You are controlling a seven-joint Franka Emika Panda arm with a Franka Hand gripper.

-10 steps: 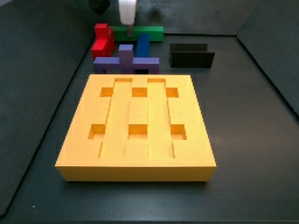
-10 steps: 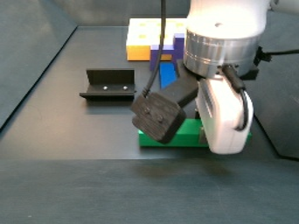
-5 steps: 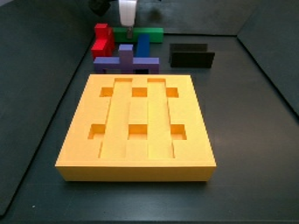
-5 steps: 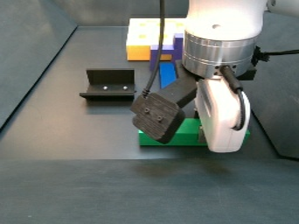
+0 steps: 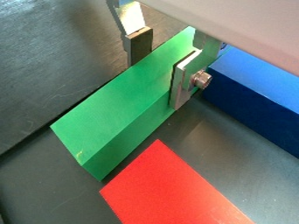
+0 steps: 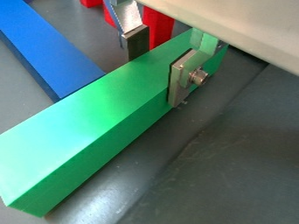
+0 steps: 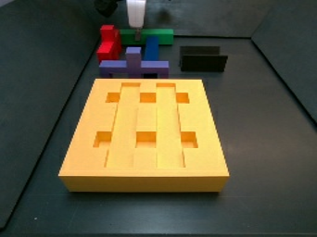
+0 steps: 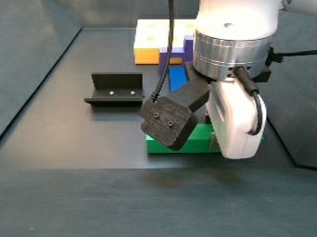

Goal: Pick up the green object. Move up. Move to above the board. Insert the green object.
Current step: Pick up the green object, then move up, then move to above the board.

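Lying flat on the floor, one green object [image 6: 87,131] is straddled crosswise by the gripper [image 6: 158,57], fingers closed against its long sides.

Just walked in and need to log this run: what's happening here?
The arm's pincer is down at the green bar, one finger on each side, the bar lying on the floor beside the blue block. The pads are pressing already. The yellow board sits apart, its holes empty.
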